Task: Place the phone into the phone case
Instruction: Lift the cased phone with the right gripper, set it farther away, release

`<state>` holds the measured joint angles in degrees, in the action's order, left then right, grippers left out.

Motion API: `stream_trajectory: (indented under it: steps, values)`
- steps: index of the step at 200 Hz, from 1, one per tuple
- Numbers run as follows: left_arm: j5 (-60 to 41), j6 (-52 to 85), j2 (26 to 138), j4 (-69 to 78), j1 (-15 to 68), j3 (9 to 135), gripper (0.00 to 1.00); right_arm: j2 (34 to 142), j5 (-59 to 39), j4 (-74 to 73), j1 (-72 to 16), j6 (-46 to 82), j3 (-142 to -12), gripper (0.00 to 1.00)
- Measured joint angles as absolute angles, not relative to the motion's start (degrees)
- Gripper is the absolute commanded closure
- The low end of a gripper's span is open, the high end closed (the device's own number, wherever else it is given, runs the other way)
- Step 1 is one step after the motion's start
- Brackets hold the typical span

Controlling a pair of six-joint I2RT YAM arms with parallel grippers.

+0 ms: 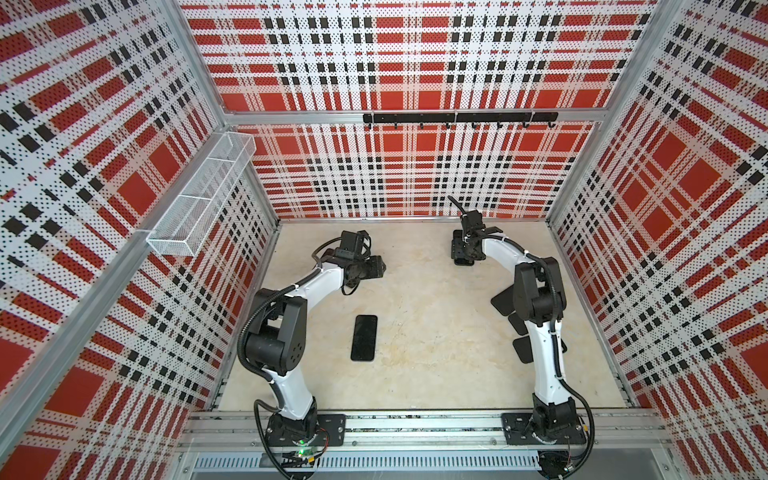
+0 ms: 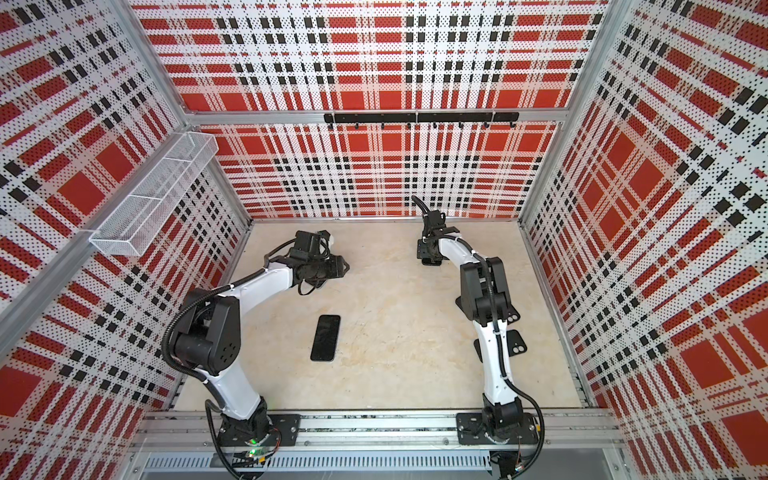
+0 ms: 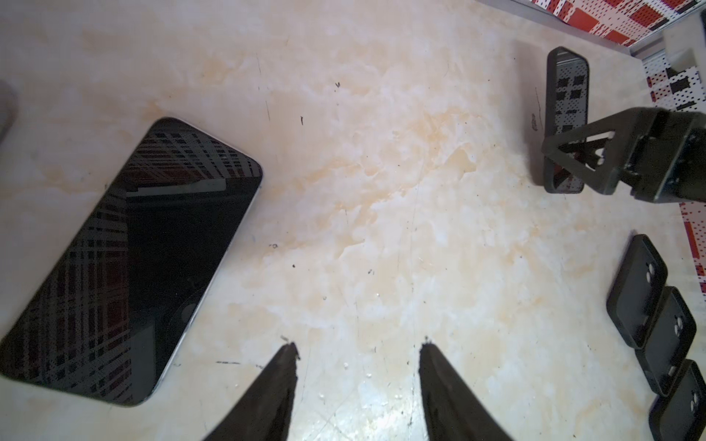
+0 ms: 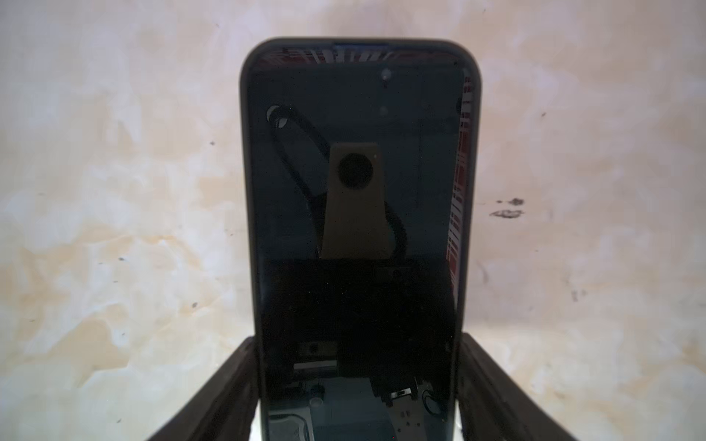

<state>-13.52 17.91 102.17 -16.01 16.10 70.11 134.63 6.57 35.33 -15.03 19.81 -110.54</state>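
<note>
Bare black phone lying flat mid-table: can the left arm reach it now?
Probably yes. The black phone lies uncovered on the beige table, and the open, empty left gripper hangs nearby with nothing between.

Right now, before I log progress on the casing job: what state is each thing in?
Bare phone: flat on the table, screen up and dark, uncased.
Cased phone: in its case, screen up.
Right tool: shut on the cased phone's sides.
Left tool: open, empty, above the table.
Spare cases: three, backs up, overlapping in a row.
</note>
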Motion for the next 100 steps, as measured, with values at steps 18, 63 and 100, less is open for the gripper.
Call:
stream_trajectory:
  steps: [18, 63, 100]
  values:
    - [-13.5, 17.9, 101.9, -16.0, 16.1, 70.1, 0.45, 135.3, 6.5, 36.6, -15.0, 19.6, -110.7, 0.59]
    - [-13.6, 17.9, 101.7, -16.0, 16.1, 70.0, 0.45, 135.7, 6.7, 36.9, -15.0, 19.0, -110.7, 0.0]
    - [-13.5, 17.9, 101.7, -16.0, 16.1, 69.8, 0.45, 135.5, 7.3, 36.7, -15.0, 19.2, -109.9, 0.0]
